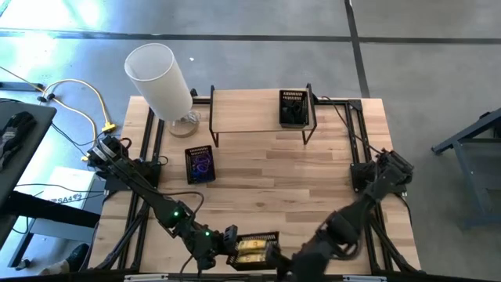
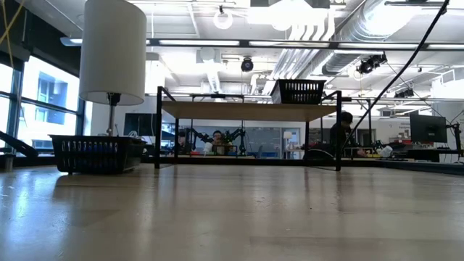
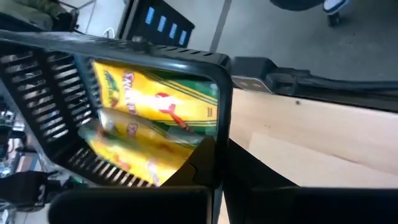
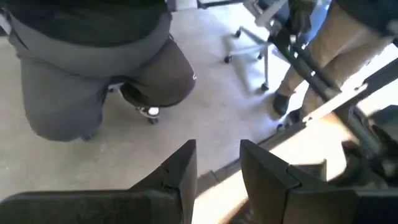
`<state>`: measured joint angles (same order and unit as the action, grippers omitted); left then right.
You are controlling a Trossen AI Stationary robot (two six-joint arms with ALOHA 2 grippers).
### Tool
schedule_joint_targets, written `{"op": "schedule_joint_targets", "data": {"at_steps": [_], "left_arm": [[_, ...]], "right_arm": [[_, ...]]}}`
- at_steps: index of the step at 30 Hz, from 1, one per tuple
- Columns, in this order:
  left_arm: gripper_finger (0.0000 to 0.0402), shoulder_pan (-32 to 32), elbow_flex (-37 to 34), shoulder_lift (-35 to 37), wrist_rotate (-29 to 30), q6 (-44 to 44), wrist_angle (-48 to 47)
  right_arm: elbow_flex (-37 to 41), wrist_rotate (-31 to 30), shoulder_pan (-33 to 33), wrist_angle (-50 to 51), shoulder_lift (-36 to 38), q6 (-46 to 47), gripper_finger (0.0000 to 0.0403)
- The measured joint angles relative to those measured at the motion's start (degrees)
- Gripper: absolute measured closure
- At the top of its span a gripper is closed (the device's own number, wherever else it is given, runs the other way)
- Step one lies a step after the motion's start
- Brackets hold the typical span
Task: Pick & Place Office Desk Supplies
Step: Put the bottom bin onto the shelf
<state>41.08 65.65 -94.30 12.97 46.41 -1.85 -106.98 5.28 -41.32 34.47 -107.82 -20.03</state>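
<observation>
- Pale wooden tabletop (image 1: 258, 168) on grey concrete floor; broad bare middle of the frame, with open room between the objects.
- Raised wooden shelf on thin black legs (image 1: 250, 106) along the top edge; a black mesh tray (image 1: 293, 108) sits at its right end.
- Tall white cylindrical lamp shade (image 1: 159, 78) at upper left, over the table's corner.
- Second black mesh tray with purple and blue band loops (image 1: 200, 164) left of centre, apart from everything.
- Third black mesh tray (image 1: 254, 251) at the bottom edge, holding yellow soft plastic bags.
- Left gripper (image 1: 228, 239) at that tray's left rim, fingers closed, pinching the rim.
- Right gripper (image 4: 217, 177) raised, beyond the bottom edge, just right of that tray, jaws narrowly parted, nothing between them.
- People visible in the background room, low view.
</observation>
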Motion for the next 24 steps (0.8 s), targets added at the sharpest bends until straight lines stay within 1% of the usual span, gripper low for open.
{"op": "schedule_joint_targets", "data": {"at_steps": [4, 8, 12, 15, 17, 21, 24], "left_arm": [[0.0401, 0.06, 0.67, 0.02, 0.85, 0.0, -0.58], [0.0401, 0.07, 2.11, 0.02, 2.54, -1.54, -3.0], [0.0401, 0.04, 4.71, 0.02, 3.27, -3.19, -7.71], [0.0401, -0.06, 7.07, 0.02, 5.72, -4.64, -11.92], [0.0401, -0.4, 8.66, 0.02, 6.29, -5.95, -14.95], [0.0401, -2.03, 12.38, -0.33, 6.72, -9.1, -21.86], [0.0401, -3.93, 15.88, -0.42, 6.75, -13.01, -28.93]], "right_arm": [[0.0, -5.02, -3.08, 0.22, 0.08, 0.25, 0.0293], [-0.02, -6.13, -6.22, 1.99, 0.14, 6.07, 0.0293], [0.0, -11.68, -9.79, 3.13, 0.02, 11.97, 0.0293], [0.47, -14.74, -12.02, 4.0, -0.26, 14.32, 0.0293], [1.67, -15.86, -13.04, 3.43, -0.27, 15.8, 0.0293], [4.58, -20.42, -14.97, 3.54, -0.31, 19.53, 0.0293], [7.28, -22.09, -15.27, 2.49, -0.33, 23.58, 0.0293]]}}
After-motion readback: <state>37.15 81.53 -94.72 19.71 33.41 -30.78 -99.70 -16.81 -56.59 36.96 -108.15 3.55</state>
